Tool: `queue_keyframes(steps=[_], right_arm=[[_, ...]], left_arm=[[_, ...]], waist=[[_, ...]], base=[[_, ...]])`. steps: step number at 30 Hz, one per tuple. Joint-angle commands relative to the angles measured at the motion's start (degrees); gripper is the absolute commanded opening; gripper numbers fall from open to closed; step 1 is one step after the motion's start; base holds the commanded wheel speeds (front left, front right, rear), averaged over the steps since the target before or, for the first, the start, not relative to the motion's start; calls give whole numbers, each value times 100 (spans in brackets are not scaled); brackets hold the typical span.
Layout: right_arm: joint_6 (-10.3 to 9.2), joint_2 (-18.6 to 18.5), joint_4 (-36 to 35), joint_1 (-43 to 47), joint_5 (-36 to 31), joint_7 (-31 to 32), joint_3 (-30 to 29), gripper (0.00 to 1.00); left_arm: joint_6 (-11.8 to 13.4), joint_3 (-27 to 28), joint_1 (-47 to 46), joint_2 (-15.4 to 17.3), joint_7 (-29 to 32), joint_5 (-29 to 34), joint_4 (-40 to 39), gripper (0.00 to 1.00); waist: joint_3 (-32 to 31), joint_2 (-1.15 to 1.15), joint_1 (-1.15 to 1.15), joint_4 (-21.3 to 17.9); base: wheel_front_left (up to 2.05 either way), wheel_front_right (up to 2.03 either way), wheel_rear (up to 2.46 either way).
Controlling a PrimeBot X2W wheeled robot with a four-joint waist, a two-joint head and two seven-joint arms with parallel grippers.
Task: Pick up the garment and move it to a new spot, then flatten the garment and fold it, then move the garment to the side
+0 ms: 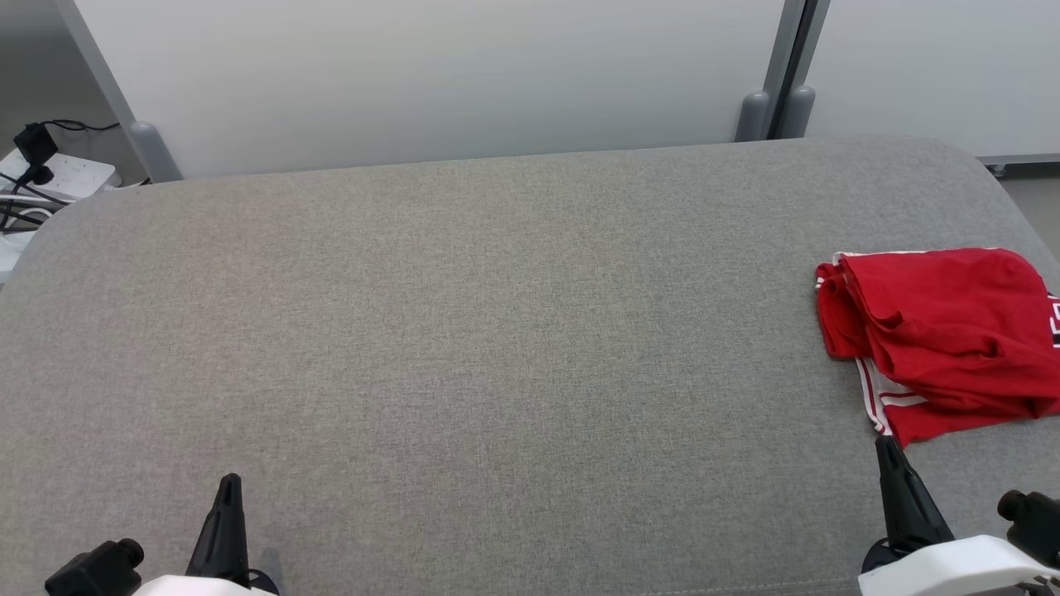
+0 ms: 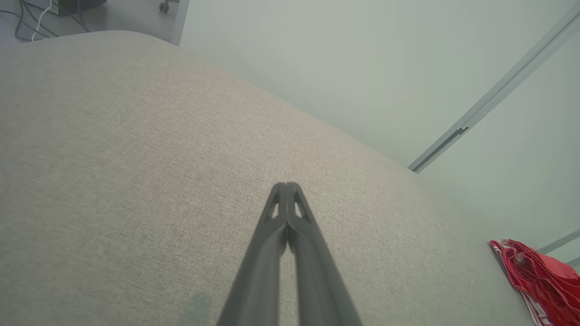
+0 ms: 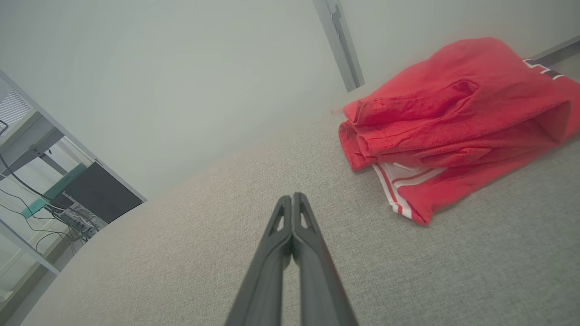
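A red garment (image 1: 944, 331) with white stripes along 1 hem is seen lying in a folded, rumpled bundle at the right edge of the grey upholstered surface (image 1: 497, 314), roughly midway between its near and far edges. Part of it is cut off by the frame. White lettering is glimpsed on its right side but cannot be read.

The right gripper (image 1: 884, 443) is held near the garment's striped near corner. Its 2 dark fingers are pressed together with nothing between them. In the right wrist view the tips are seen over bare fabric, apart from the garment.

The left gripper (image 1: 230, 482) is positioned at the near edge toward the left corner, well apart from the garment. Its 2 fingers are likewise closed tip to tip, and nothing is gripped.

Beyond the far edge a pale wall panel (image 1: 455, 74) is seen. A white power strip (image 1: 66, 174) with black cables is placed off the far left corner.
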Motion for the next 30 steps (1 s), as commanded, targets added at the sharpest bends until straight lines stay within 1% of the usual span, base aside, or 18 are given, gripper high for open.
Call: queue_keyframes(steps=[1, 30], right_arm=[[0, -74, -107, -282, 141, 24, -25, 0], [-1, -79, -12, -431, 2075, 414, -171, 0]], left_arm=[[-49, 109, -331, 79, 0, -115, -119, 0], [-244, 274, -557, -66, 480, -1793, -70, 0]], waist=[[0, 0, -1, 2], [-21, 0, -1, 85]], base=[[0, 0, 0], [0, 0, 0]])
